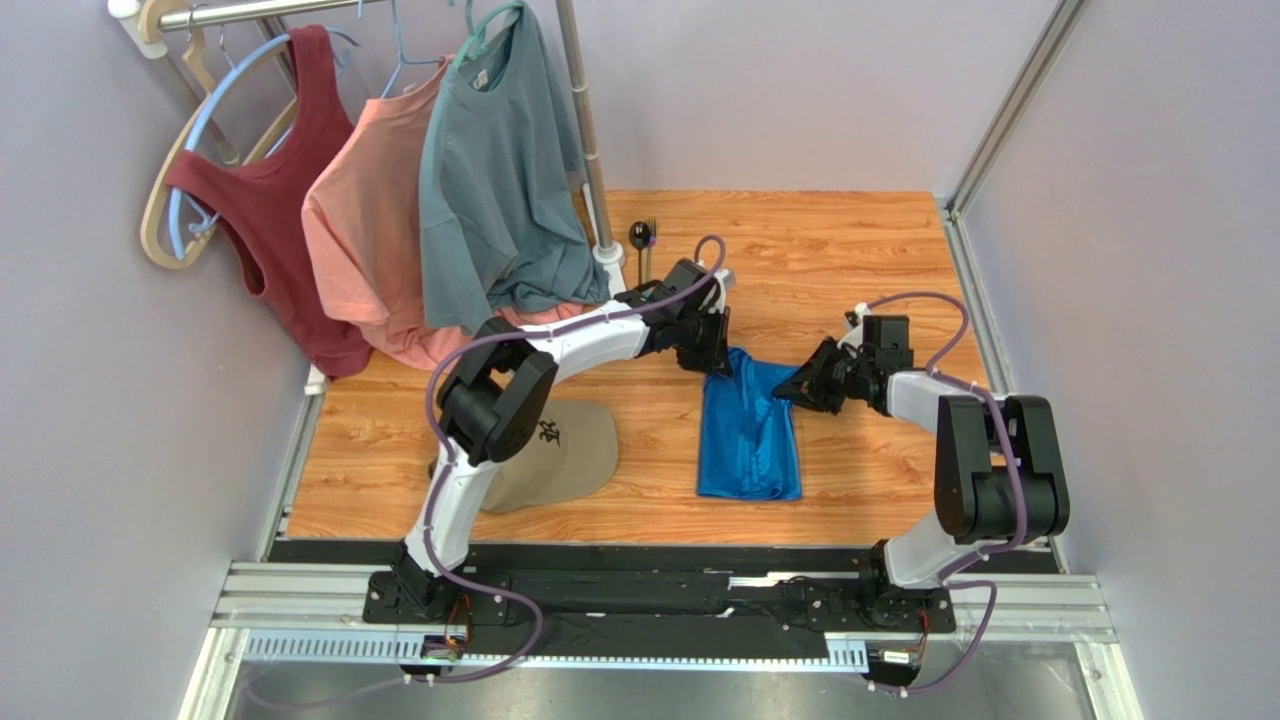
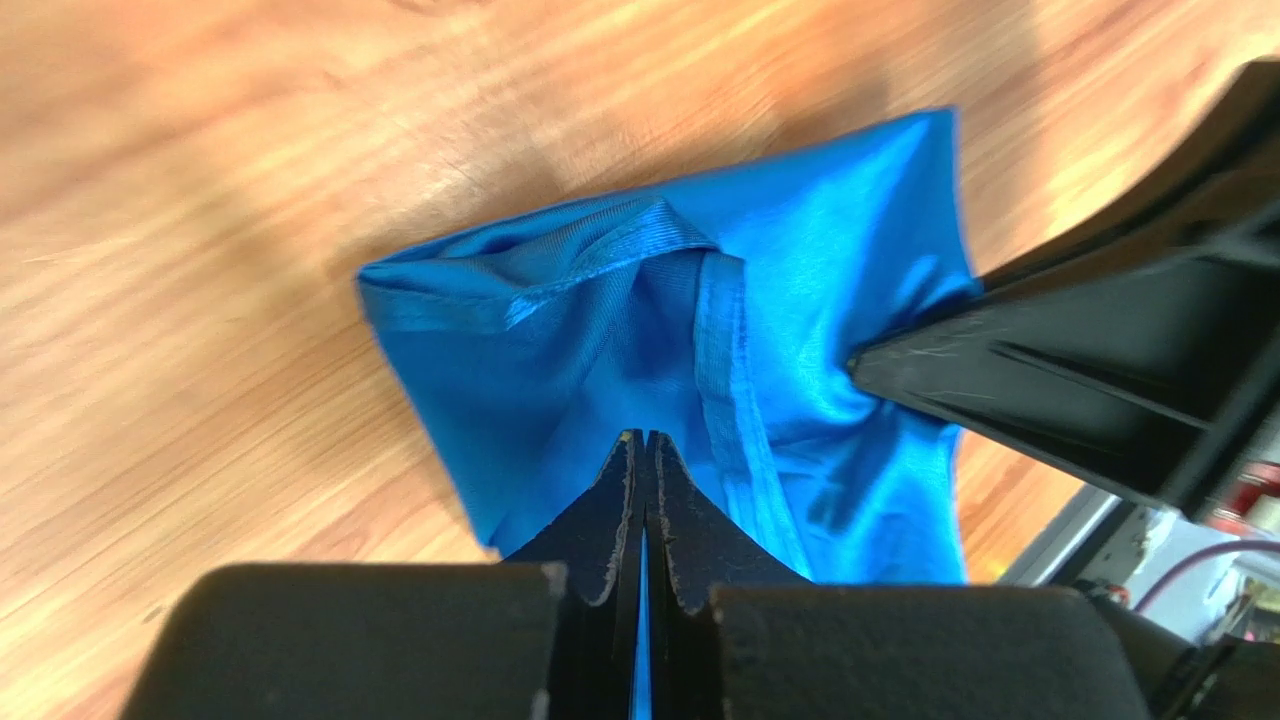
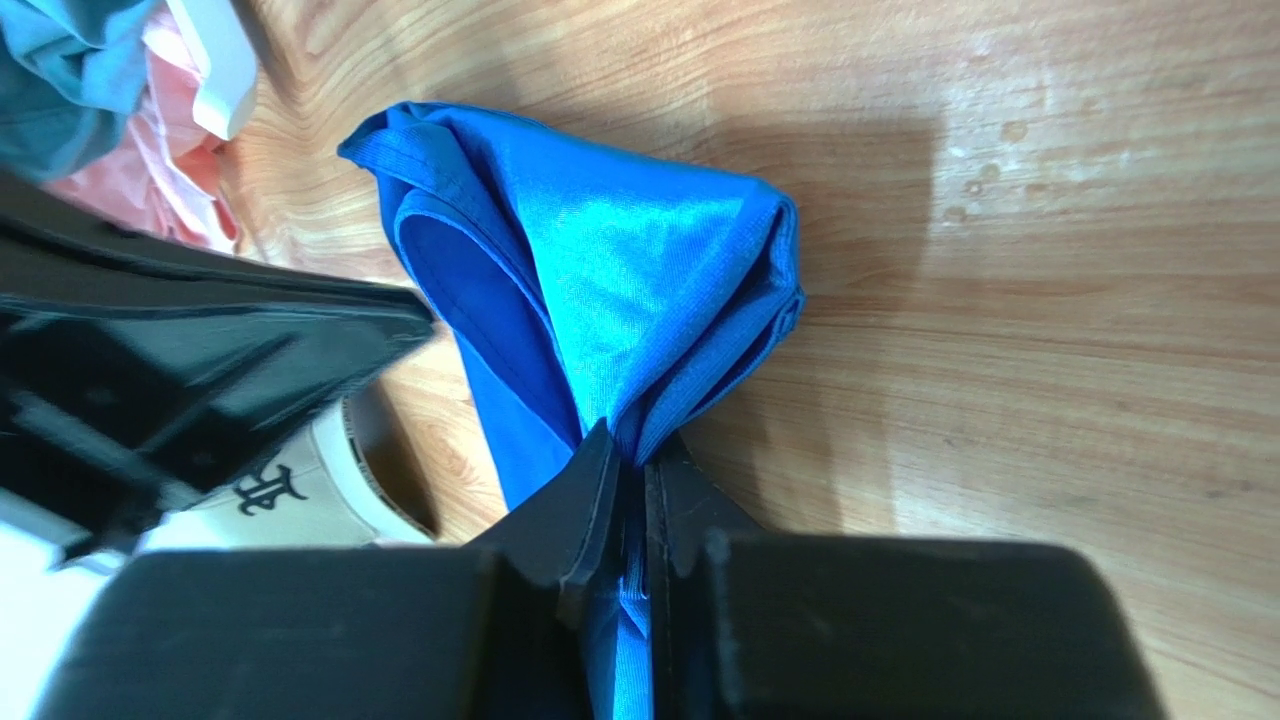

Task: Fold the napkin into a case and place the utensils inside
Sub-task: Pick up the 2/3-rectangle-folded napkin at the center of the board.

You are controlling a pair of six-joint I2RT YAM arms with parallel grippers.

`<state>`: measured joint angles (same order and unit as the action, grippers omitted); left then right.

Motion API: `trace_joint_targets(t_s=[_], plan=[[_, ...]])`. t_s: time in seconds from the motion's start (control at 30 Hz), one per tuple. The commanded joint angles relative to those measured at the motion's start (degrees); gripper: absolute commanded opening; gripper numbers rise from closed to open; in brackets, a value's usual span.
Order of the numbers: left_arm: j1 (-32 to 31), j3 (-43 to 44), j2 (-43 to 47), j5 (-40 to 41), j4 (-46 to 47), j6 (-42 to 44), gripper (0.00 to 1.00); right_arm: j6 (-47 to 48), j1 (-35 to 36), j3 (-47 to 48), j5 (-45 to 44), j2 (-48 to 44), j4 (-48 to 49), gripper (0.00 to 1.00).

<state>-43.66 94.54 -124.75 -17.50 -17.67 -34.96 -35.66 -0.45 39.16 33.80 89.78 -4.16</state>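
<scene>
The bright blue napkin (image 1: 747, 431) lies on the wood table as a long folded strip, its far end bunched and raised. At that end's left corner my left gripper (image 1: 721, 357) (image 2: 646, 438) is shut on the napkin (image 2: 781, 285), with a blue sliver between its fingers. From the right, my right gripper (image 1: 784, 389) (image 3: 639, 450) is shut on gathered layers of the napkin (image 3: 631, 255). The utensils (image 1: 643, 248) lie far back by the rack pole, away from both grippers. No finished case shows.
A tan cap (image 1: 568, 447) sits left of the napkin, under the left arm. A clothes rack pole (image 1: 589, 165) holds a grey-teal shirt (image 1: 496, 165), a pink top and a maroon top at the back left. Grey walls close in both sides.
</scene>
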Motion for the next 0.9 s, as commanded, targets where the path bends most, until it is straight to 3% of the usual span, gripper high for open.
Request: trace_joint_targets(t_s=[0.0, 0.23, 0.43, 0.67, 0.87], plan=[[-0.99, 3.28, -1.90, -2.01, 1.76, 0.25, 0.00, 3.75, 0.18, 2.94, -1.90, -0.13, -1.81, 0.11], [-1.34, 3.98, -4.27, -4.03, 4.13, -1.07, 0.00, 4.98, 0.18, 4.70, -1.81, -0.39, -3.57, 0.11], [-1.69, 4.33, -6.91, -4.65, 5.28, -3.18, 0.00, 4.55, 5.54, 7.33, -4.09, -1.54, -7.17, 0.08], [-1.87, 3.46, -7.70, -5.00, 6.60, -4.41, 0.00, 5.51, 11.43, 12.60, -15.58, -2.24, -16.39, 0.09], [-1.87, 1.88, -7.79, -5.79, 8.96, -5.73, 0.00, 3.50, 17.32, 15.33, -24.47, -0.83, -19.83, 0.03]])
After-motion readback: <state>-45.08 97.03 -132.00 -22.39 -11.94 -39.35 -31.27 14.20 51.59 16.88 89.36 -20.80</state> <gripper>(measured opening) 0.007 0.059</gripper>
